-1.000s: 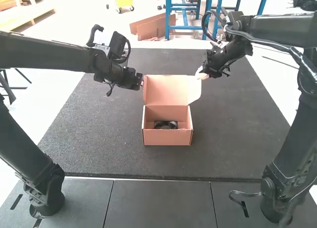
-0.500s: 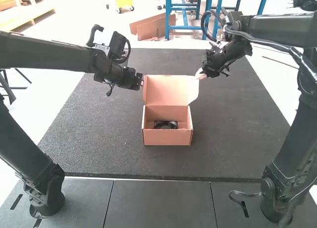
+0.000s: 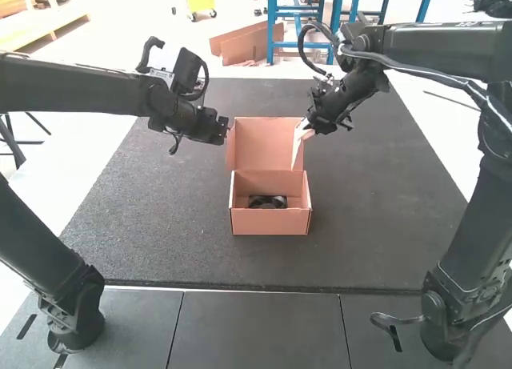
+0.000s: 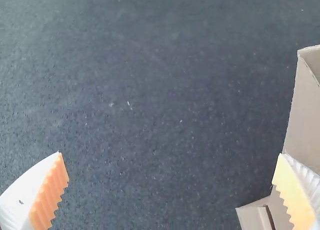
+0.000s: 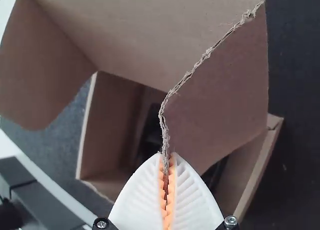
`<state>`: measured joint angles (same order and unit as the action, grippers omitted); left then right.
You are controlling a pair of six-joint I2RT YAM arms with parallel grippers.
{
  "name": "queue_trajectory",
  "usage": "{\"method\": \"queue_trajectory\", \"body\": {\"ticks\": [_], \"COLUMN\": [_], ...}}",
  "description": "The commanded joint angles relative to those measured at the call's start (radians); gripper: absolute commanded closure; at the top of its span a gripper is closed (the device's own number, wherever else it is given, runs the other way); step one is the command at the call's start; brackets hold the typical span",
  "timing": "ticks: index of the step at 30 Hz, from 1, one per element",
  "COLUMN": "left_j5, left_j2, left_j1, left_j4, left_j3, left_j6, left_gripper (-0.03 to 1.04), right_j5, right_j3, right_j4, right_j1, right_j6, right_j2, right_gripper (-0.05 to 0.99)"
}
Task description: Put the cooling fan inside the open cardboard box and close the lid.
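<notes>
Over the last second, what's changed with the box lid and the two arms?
The right gripper, shut on the lid's side flap, swung in toward the left arm and folded that flap inward against the raised lid. The left gripper stayed open beside the lid's other edge, barely shifting. The cardboard box and the cooling fan inside it did not move.
</notes>
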<state>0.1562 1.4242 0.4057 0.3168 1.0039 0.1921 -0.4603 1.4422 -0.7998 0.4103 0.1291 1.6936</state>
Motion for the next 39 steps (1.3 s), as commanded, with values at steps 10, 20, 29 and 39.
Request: {"method": "queue_trajectory", "body": {"ticks": [10,20,29,39], "left_j5": [-0.066,-0.121,-0.153,-0.199], "left_j2": [-0.062,-0.087,-0.119,-0.162], "left_j1": [0.015,0.062,0.081,0.081], "left_j4": [0.042,0.062,0.084,0.091], "left_j3": [0.013,-0.013,-0.068,-0.148], "left_j6": [-0.003,-0.003,-0.002,0.004], "left_gripper": [0.04,0.04,0.04,0.04], "right_j5": [0.058,0.061,0.06,0.054], "right_j3": [-0.082,-0.164,-0.223,-0.269], "right_j4": [-0.044,-0.042,-0.035,-0.019], "right_j1": [0.007,0.007,0.01,0.03], "right_j6": [-0.031,-0.029,-0.025,-0.019], "right_j2": [-0.089,-0.144,-0.187,-0.195], "right_gripper": [0.95,0.95,0.95,0.95]}}
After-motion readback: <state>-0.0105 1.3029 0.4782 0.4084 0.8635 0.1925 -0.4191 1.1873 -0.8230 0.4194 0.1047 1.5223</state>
